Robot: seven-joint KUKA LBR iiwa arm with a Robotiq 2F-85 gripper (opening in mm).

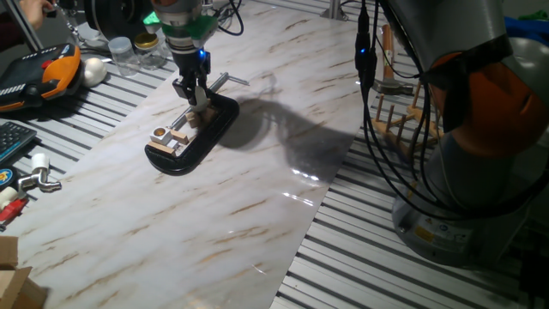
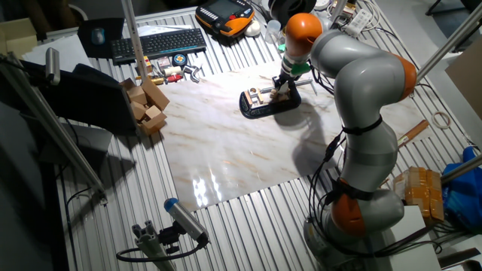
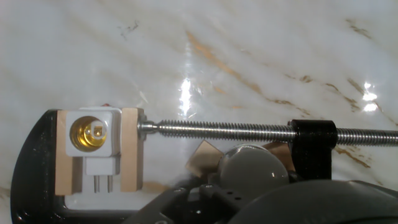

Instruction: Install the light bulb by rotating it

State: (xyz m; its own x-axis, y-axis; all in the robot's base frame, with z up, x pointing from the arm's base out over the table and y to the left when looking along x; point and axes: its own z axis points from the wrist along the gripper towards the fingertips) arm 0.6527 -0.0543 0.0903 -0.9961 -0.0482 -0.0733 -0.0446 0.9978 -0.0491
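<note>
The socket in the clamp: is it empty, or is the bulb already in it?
Empty. The hand view shows the socket with its brass inside open, and the bulb apart from it, in the claw.

Hiding most of the light bulb (image 3: pixel 252 167) behind the gripper (image 3: pixel 249 186) body in the hand view, showing only a rounded grey-white top. Running off the right edge with the threaded screw (image 3: pixel 249 130) of the black clamp (image 3: pixel 314 146), also losing the clamp's lower part at the bottom edge. Blurring the fingertips somewhat here, but the jaws are pressing the bulb. Covering the bulb in both fixed views with the gripper, possibly leaving a small pale spot. Appearing too small in the other fixed view: the white socket (image 2: pixel 256 94).
</note>
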